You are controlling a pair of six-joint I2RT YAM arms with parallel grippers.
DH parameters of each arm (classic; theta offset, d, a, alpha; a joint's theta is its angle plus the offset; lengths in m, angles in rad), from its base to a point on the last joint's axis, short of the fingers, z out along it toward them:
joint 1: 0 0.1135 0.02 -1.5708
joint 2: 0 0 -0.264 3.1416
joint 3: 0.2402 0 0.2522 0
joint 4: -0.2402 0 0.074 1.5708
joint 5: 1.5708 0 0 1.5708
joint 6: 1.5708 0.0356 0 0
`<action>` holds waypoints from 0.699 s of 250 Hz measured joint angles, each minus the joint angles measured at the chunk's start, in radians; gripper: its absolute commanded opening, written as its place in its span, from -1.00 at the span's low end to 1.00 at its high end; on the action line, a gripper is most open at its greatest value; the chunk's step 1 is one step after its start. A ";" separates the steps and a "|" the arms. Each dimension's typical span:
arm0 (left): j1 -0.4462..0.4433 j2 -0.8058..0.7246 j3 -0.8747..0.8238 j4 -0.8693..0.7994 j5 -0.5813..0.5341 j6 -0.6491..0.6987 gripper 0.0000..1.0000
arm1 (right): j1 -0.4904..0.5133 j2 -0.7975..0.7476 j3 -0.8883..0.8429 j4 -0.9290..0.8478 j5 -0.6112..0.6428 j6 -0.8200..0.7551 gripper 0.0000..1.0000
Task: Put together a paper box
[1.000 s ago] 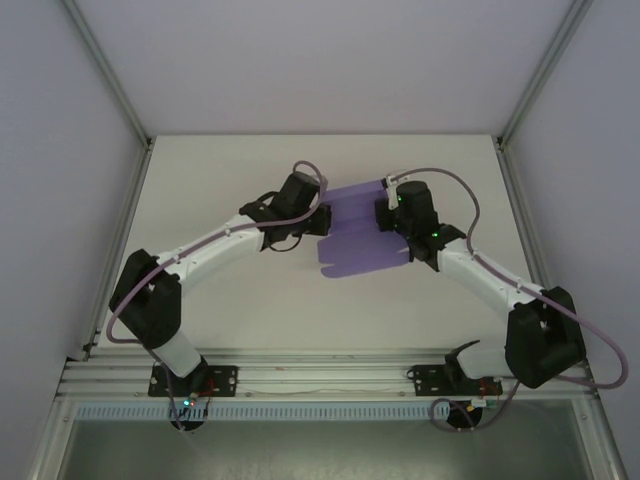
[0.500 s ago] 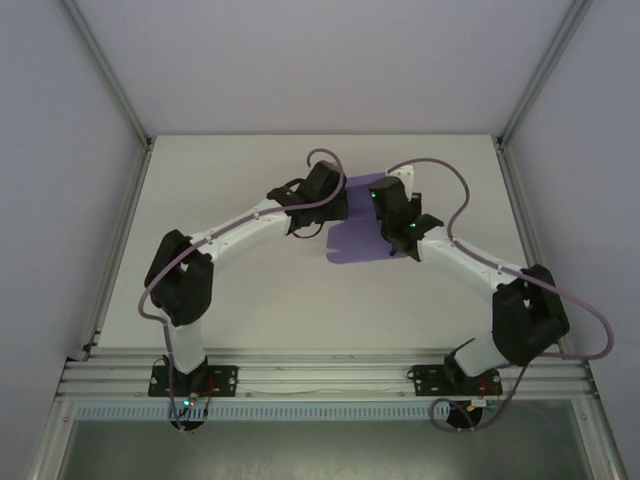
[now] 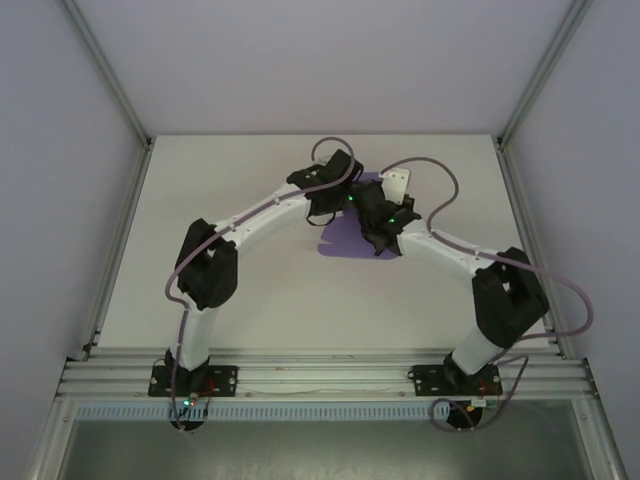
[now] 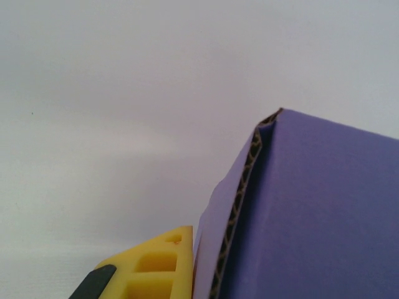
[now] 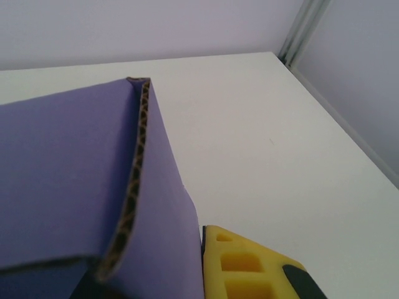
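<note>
The purple paper box (image 3: 344,241) is held off the white table (image 3: 230,180) at centre back, between the two wrists, with its sides folded up. My left gripper (image 3: 337,204) meets it from the left and my right gripper (image 3: 373,214) from the right. In the left wrist view, one yellow finger (image 4: 153,268) presses flat against a raised flap of the box (image 4: 324,212), whose corrugated edge shows; the other finger is hidden behind the card. The right wrist view mirrors this: a yellow finger (image 5: 249,268) sits tight against a box flap (image 5: 62,168).
Grey enclosure walls and aluminium posts (image 3: 530,90) bound the table on three sides. An aluminium rail (image 3: 320,380) carrying both arm bases runs along the near edge. Bare white tabletop (image 5: 262,124) lies to the right of the box.
Both grippers have closed in toward each other at centre back. They now cover more of the purple box between them, so less of it shows from above. Both elbows have swung inward.
</note>
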 measured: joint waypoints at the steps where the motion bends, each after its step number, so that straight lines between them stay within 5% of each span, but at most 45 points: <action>1: 0.000 0.000 0.000 -0.001 -0.001 0.000 -1.00 | 0.000 0.002 0.001 -0.002 0.001 0.003 -1.00; 79: 0.016 -0.082 -0.105 0.042 0.013 0.031 -1.00 | 0.027 0.056 0.051 -0.031 0.028 0.079 -0.99; 130: 0.016 -0.177 -0.254 0.106 0.045 0.075 -1.00 | 0.012 -0.056 -0.144 0.264 -0.126 -0.027 -0.44; 175: 0.017 -0.244 -0.315 0.139 0.076 0.103 -1.00 | -0.074 -0.204 -0.286 0.414 -0.391 -0.114 0.32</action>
